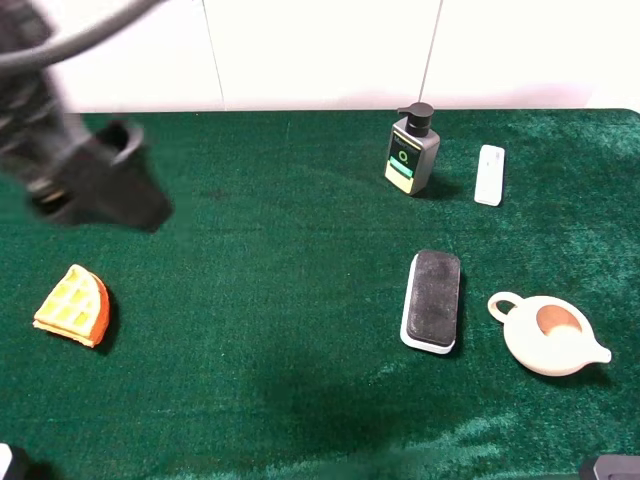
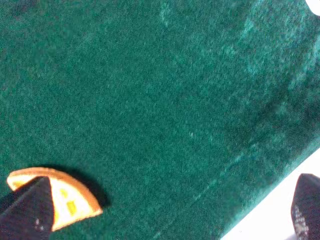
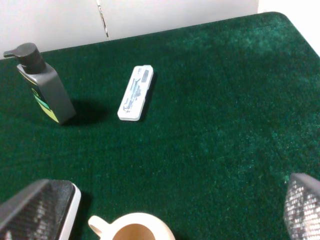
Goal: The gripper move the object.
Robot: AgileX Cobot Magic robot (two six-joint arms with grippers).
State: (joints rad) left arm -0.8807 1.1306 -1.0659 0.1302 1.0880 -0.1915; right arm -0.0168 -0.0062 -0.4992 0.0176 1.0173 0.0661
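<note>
We see the left claw (image 2: 170,210), fingers spread apart and empty, hovering high beside the waffle slice (image 1: 72,305), with the block (image 1: 432,300) lying flat well apart across the green cloth (image 1: 260,300), untouched.

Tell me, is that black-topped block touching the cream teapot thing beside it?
Apart. The exterior high view shows green cloth between the block and the teapot.

A deep green surface (image 1: 280,300) carries a black-topped, white-based object (image 1: 433,300), a grey pump bottle (image 1: 411,150), a white strip (image 1: 489,174), a cream jug (image 1: 548,335) and a yellow-orange grid-patterned waffle (image 1: 73,304)
</note>
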